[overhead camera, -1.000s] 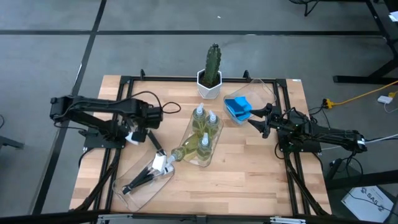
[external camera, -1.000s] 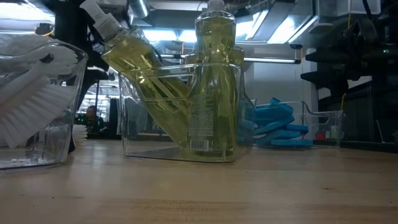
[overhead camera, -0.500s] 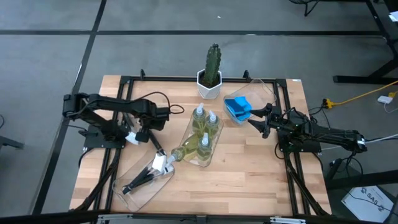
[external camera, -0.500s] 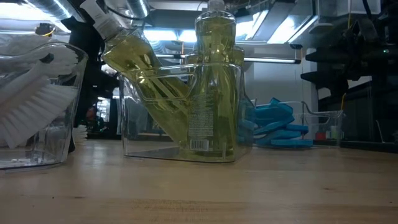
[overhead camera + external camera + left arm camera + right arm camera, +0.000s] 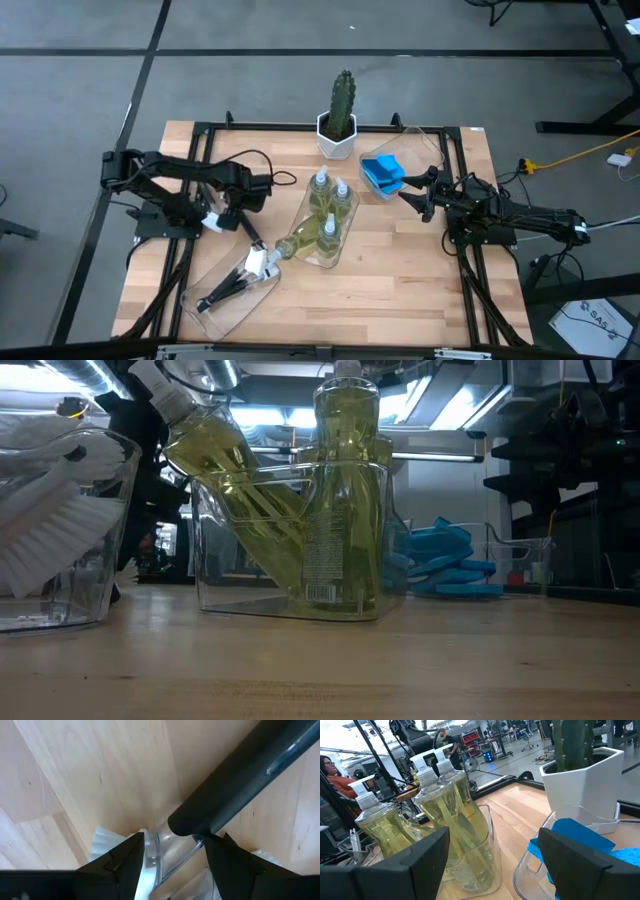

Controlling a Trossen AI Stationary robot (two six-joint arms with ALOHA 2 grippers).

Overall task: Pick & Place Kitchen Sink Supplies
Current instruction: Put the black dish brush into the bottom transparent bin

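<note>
Several clear bottles of yellow-green liquid (image 5: 325,205) stand in a clear tray (image 5: 345,235) at mid table; one bottle (image 5: 295,243) leans out over its near-left rim. Blue sponges (image 5: 382,172) lie in a tray at the far right. A black-handled brush (image 5: 248,238) slants with its white head (image 5: 262,263) in the near-left tray (image 5: 215,315), beside a second brush (image 5: 225,290). My left gripper (image 5: 240,215) is open above that handle's free end (image 5: 192,822). My right gripper (image 5: 408,192) is open, level, beside the sponge tray. My left gripper points down with the brush handle's free end (image 5: 192,822) between its open fingers. The handle lies close to one finger (image 5: 227,855) and clear of the other; whether it touches, I cannot tell. The brush head rests in the tray.
A green cactus in a white pot (image 5: 340,125) stands at the far edge, behind the bottle tray. A black frame (image 5: 300,128) runs around the table. Bare wood (image 5: 400,290) lies along the near side. The room beyond holds people and equipment (image 5: 335,770).
My left arm has lowered its gripper a little and is still moving. The brushes, bottles and sponges have stayed where they were.
</note>
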